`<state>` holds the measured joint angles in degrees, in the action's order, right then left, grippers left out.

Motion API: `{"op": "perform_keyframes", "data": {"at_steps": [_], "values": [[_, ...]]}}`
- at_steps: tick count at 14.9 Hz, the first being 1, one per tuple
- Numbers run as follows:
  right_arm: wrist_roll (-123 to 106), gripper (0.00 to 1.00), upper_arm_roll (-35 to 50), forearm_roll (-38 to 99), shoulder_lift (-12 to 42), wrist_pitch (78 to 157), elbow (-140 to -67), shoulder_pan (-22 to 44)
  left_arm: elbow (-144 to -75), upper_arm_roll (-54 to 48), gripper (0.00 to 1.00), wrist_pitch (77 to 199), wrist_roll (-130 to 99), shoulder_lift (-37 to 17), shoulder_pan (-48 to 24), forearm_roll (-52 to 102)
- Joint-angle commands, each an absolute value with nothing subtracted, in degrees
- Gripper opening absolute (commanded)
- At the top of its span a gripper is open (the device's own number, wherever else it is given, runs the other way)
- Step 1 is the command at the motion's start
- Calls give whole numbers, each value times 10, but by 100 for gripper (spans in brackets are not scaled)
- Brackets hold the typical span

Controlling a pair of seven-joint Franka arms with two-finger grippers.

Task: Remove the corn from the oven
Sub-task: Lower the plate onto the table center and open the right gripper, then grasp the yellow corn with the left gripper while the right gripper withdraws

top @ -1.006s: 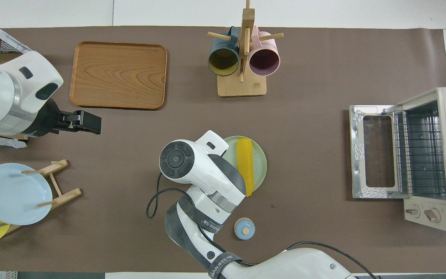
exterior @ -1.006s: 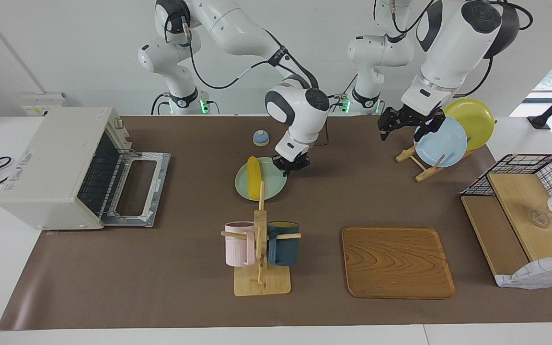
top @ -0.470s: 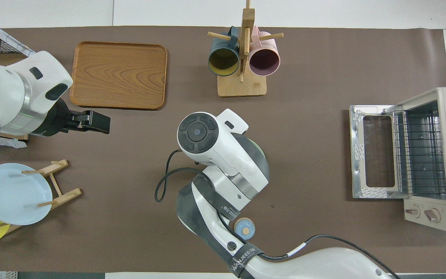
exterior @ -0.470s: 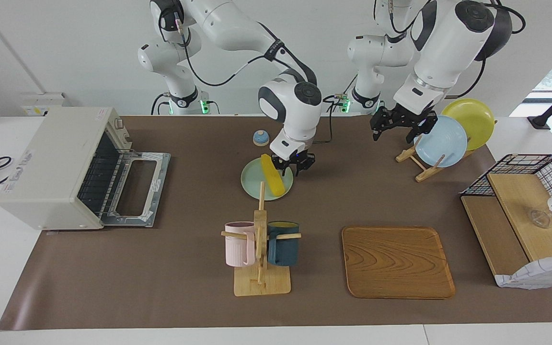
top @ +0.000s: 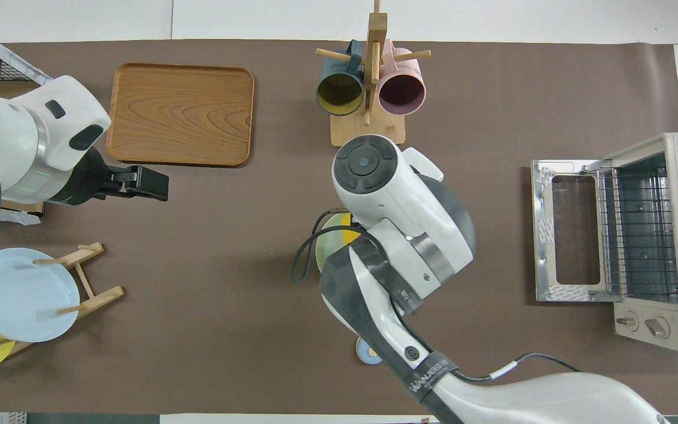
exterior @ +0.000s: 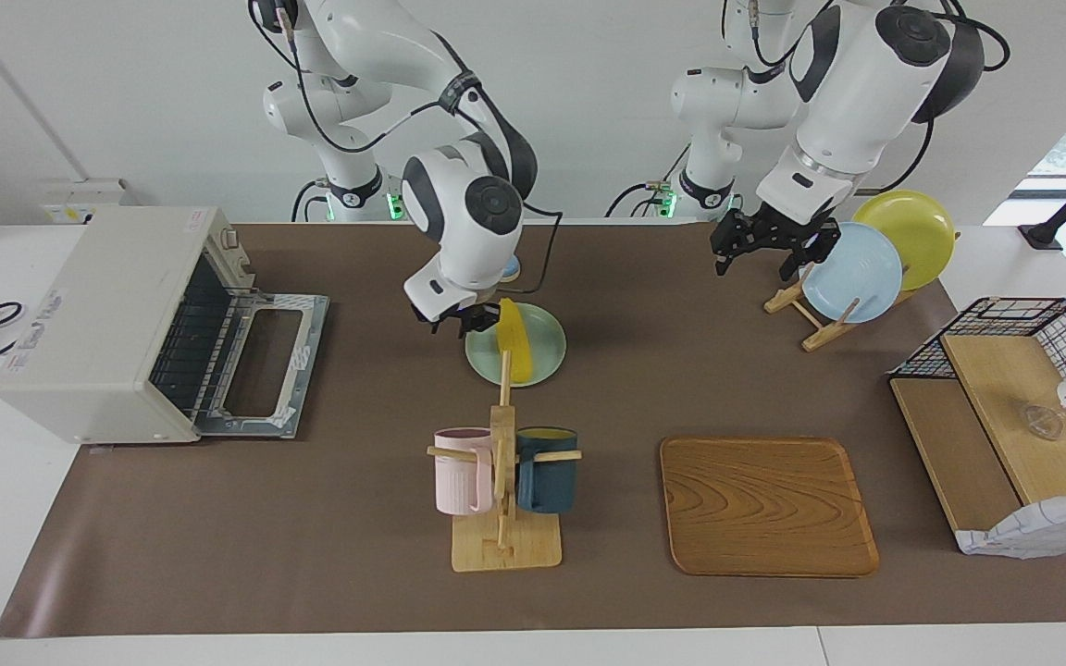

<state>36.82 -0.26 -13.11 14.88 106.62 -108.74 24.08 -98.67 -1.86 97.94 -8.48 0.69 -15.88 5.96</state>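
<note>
I see the corn [exterior: 514,340] lying on the green plate [exterior: 542,356], well apart from the oven [exterior: 117,319], whose door hangs open. My right gripper [exterior: 455,322] hovers beside the plate, let go, holding nothing. My left gripper [exterior: 764,242] waits, open, by the plate rack [exterior: 806,310].

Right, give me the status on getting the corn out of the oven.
Done: the corn lies on the green plate, and the oven stands open with a bare rack. In hand: nothing; the right gripper hangs beside the plate, the left gripper waits open by the plate rack. Left: perhaps closing the door.
</note>
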Motion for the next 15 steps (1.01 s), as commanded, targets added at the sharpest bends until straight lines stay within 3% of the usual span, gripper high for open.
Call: {"op": "perform_keyframes", "data": {"at_steps": [1,5,9,13,15], "values": [[327,31,4,-146,120,1130,-1158,173,-995,-11,100,1010,-114,-11,-204,68],[289,0,4,-167,121,1168,-1190,143,-996,-11,100,1059,-170,-55,-279,68],[242,0,4,-185,120,1174,-1200,116,-1020,-12,100,1134,-208,-97,-354,68],[241,0,4,-185,120,1180,-1210,112,-1098,-12,100,1242,-263,-95,-392,68],[229,0,4,-185,120,1191,-1218,105,-1093,-11,100,1285,-311,-138,-425,68]]}}
